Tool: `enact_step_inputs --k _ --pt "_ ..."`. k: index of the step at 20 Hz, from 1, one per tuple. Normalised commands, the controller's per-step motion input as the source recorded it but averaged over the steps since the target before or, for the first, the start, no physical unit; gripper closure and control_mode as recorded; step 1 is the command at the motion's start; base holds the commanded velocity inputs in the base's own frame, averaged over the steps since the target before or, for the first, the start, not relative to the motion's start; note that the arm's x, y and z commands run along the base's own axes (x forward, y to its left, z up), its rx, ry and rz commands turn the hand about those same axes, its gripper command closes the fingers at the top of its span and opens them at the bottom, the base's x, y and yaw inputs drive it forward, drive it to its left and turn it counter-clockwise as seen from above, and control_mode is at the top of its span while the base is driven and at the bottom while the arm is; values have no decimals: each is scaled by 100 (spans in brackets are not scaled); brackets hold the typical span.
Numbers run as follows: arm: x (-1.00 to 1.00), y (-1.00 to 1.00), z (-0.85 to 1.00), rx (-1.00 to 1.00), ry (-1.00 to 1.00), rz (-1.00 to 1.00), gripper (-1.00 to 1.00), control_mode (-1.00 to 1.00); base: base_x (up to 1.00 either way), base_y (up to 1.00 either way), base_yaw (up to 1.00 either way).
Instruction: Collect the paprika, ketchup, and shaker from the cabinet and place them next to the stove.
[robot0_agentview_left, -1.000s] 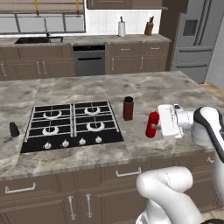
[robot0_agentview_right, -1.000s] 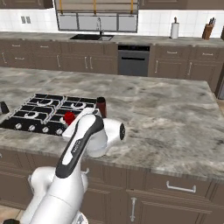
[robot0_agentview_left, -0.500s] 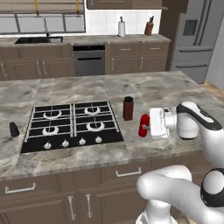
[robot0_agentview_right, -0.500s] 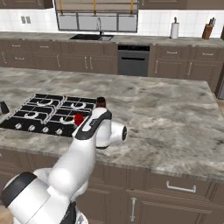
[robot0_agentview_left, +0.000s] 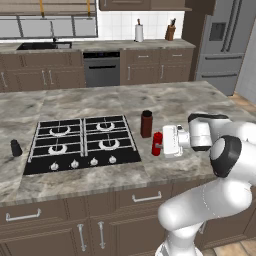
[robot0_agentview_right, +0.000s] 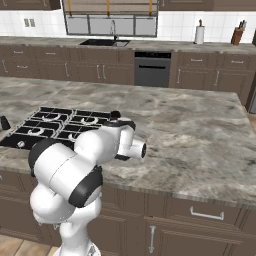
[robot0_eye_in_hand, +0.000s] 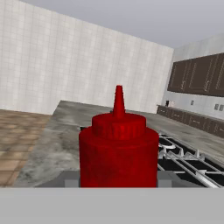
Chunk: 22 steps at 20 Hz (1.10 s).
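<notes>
Moved nearer the stove (robot0_agentview_left: 82, 143), ketchup (robot0_agentview_left: 157, 144) stands upright, apparently clamped by the pincer (robot0_agentview_left: 164, 143).

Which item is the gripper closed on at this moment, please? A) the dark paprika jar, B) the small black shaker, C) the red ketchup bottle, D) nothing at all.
C: the ketchup sits right at the gripper in the hand view, while the paprika stands apart beside the stove and the shaker stands on the stove's far side.
</notes>
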Motion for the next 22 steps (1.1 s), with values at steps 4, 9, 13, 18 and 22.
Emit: enact_step_inputs --k 4,9,13,18,22 --pt "53 0 -28 0 3 2 100 -100 0 0 0" --pt "33 0 -30 0 1 3 100 -100 0 0 0" --pt "19 0 -32 0 0 3 100 -100 0 0 0" --pt "33 2 -25 0 0 0 100 -100 0 0 0" --pt "27 11 -23 0 0 0 100 -100 0 0 0"
